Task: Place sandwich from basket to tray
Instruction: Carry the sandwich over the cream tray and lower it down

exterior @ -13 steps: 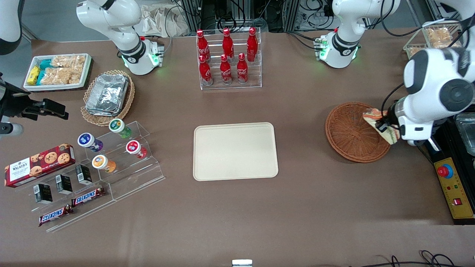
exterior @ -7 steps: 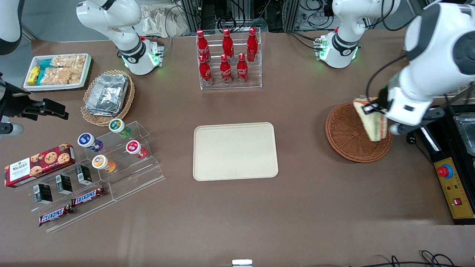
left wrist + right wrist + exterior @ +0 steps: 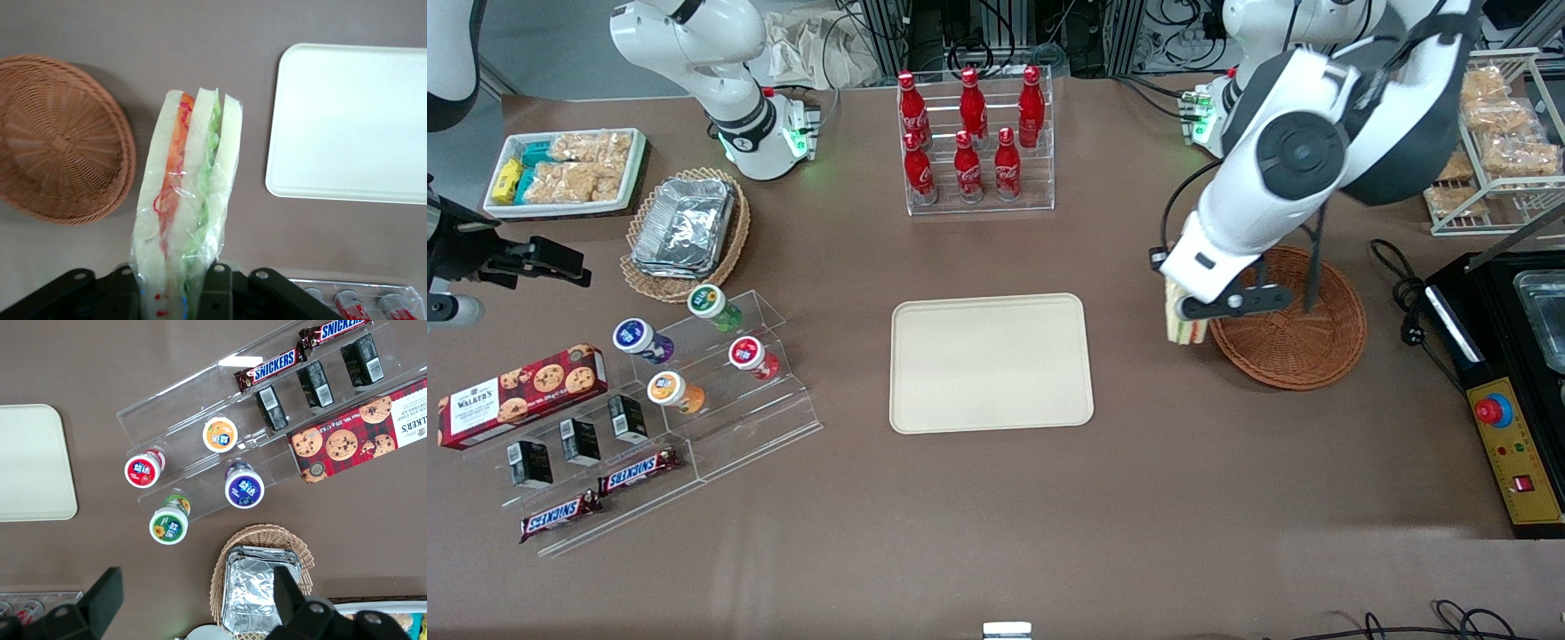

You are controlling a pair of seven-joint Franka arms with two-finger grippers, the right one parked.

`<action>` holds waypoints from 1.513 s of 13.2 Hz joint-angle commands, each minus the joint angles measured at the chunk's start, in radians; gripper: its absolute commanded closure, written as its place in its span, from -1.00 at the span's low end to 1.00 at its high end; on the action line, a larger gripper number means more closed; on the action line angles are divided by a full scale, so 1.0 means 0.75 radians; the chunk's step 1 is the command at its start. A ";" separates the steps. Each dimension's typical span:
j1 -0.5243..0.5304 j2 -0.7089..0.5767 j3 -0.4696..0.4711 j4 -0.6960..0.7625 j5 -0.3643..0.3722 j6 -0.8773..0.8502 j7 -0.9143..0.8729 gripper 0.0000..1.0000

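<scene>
My left gripper point(image 3: 1184, 311) is shut on the wrapped sandwich point(image 3: 1185, 328) and holds it in the air over the table, between the reddish-brown wicker basket point(image 3: 1303, 333) and the beige tray point(image 3: 991, 362). In the left wrist view the sandwich point(image 3: 188, 200) hangs from the gripper point(image 3: 175, 293), pale bread with orange, red and green layers, clamped between the black fingers point(image 3: 217, 293). The basket point(image 3: 57, 137) and the tray point(image 3: 353, 120) both show with nothing in them.
A clear rack of red cola bottles point(image 3: 974, 133) stands farther from the camera than the tray. A black box with a red button point(image 3: 1507, 436) lies at the working arm's end. Yoghurt cups, snack bars and a foil-filled tan basket point(image 3: 687, 231) lie toward the parked arm's end.
My gripper has lifted the sandwich out of the basket and carried it across the basket's rim toward the tray. The basket now holds nothing.
</scene>
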 commanded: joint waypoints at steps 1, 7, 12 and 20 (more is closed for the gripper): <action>0.013 0.123 -0.071 -0.021 0.089 0.093 0.008 1.00; -0.144 0.377 -0.102 -0.078 0.352 0.418 -0.351 1.00; -0.202 0.565 -0.100 -0.003 0.453 0.592 -0.499 1.00; -0.239 0.678 -0.096 0.036 0.559 0.680 -0.520 -0.99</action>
